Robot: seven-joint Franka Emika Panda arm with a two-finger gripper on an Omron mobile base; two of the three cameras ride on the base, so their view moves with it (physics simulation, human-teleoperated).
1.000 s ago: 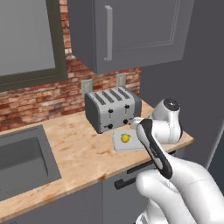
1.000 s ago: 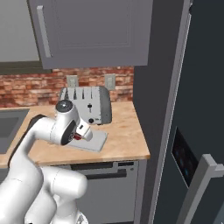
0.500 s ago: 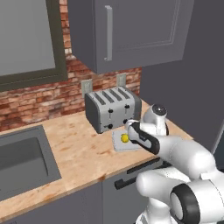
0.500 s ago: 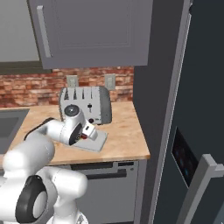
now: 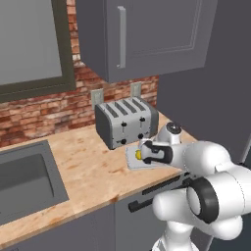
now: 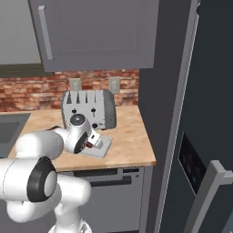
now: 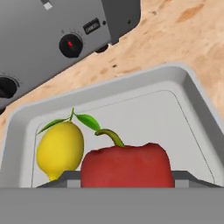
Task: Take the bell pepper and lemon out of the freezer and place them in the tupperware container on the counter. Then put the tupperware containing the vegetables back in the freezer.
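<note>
The bell pepper [image 7: 124, 165] sits clamped between the pincer's [image 7: 124, 177] dark tips, over the tupperware container [image 7: 192, 109], beside the lemon [image 7: 60, 149] lying in it. The container rests near the desk's [image 5: 88, 169] front edge, before the toaster [image 5: 126, 121].

Silver four-slot toaster [image 5: 126, 122] against brick backsplash [image 5: 44, 110], sink [image 5: 24, 181] well apart, grey wall cabinet [image 5: 142, 34] above.
</note>
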